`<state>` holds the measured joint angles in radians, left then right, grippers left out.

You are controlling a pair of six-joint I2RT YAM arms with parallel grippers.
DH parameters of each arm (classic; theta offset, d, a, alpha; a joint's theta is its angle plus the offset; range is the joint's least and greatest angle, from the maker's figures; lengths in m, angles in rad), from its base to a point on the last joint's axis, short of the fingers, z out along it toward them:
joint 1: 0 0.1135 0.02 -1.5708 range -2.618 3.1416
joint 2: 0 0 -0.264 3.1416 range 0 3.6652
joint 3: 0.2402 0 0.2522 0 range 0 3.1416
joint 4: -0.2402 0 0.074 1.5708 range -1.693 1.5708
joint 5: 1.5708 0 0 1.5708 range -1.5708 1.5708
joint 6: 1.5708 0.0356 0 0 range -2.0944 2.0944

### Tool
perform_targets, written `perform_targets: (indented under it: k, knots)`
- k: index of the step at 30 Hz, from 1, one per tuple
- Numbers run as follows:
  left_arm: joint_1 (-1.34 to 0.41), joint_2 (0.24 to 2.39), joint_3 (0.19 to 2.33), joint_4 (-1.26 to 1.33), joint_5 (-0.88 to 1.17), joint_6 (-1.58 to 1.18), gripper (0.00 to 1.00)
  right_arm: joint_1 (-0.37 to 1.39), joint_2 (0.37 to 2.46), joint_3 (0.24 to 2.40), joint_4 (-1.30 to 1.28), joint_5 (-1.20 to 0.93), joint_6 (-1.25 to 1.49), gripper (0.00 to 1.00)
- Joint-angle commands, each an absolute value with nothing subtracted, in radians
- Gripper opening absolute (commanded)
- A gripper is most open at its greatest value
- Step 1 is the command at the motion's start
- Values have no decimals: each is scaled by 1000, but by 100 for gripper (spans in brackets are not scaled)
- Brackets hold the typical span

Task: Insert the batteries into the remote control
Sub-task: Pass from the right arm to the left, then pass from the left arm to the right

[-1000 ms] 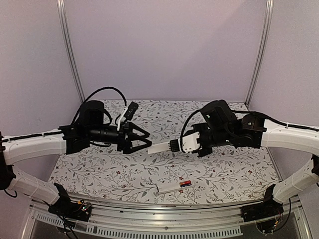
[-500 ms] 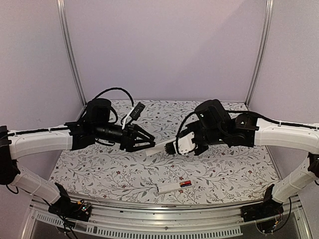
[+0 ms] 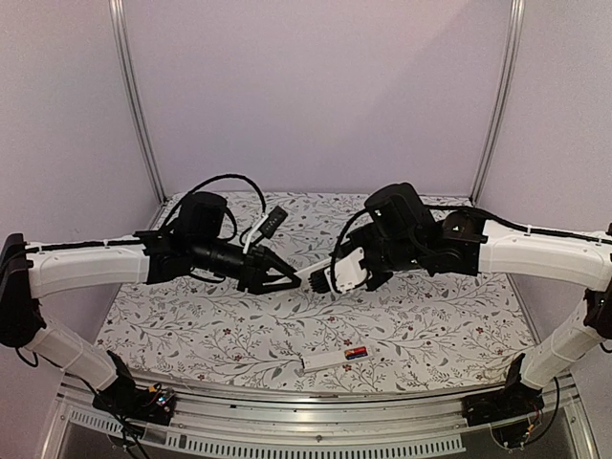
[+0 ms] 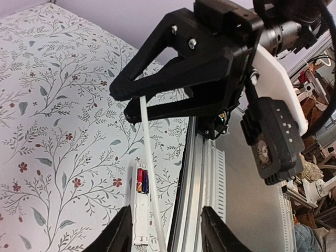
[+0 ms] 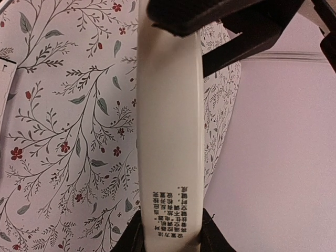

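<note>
Both arms have closed in toward the middle of the bench (image 3: 449, 335) since a second ago, and the white cover strip (image 5: 170, 131) between them now hangs further from the near edge.

My right tool (image 3: 331, 277) is clamped on one end of that strip, its printed label just beyond the fingers. My left tool (image 4: 165, 233) stands partly open around the other end; I see a gap on each side of the thin edge.

Below, the remote control (image 3: 325, 360) lies flat close to the near edge, about midway along it, with the batteries (image 4: 140, 181) showing red and dark at its right end.

The bench carries a floral cloth. Lilac walls (image 3: 316, 96) close it in, and a metal rail (image 3: 316, 438) runs along the near edge.
</note>
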<state>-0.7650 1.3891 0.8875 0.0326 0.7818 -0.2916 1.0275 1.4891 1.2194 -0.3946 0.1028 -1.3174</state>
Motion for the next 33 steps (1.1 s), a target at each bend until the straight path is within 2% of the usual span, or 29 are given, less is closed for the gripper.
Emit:
perform_targets:
  k: [1,4,8,11,16,18,19,20,22,24,26,27,28,33]
  knots:
    - [-773,1414,920,3,770,-261,43,1024,1500,1253,-390,95,-1346,15]
    - [-773,1429,930,-39,760,-252,39,1023,1509,1257,-388,100,-1359,15]
    - [-773,1429,937,-46,755,-248,17,1023,1509,1258,-384,94,-1365,15]
    - [-772,1432,942,-47,758,-251,7,1023,1511,1258,-379,94,-1364,15]
    - [-773,1430,941,-46,770,-257,0,1023,1511,1258,-368,109,-1361,15]
    - [-772,1428,940,-44,767,-259,0,1023,1511,1255,-356,126,-1356,18]
    - [-772,1428,940,-40,762,-262,0,1023,1510,1254,-351,134,-1354,23]
    - [-773,1426,938,-35,750,-264,0,1023,1508,1250,-339,147,-1352,32]
    - [-773,1415,933,-19,714,-274,0,1021,1500,1232,-285,180,-1342,60]
    - [-772,1383,912,52,661,-290,0,1013,1481,1202,-189,213,-1328,78]
    - [-773,1334,873,143,568,-307,0,994,1457,1191,-111,222,-1260,87]
    - [-773,1306,846,198,504,-312,0,983,1448,1189,-77,211,-1206,95]
    - [-774,1280,819,260,434,-313,0,973,1432,1184,-37,192,-1155,98]
    - [-805,1200,684,590,60,-281,0,963,1339,1133,238,106,-635,99]
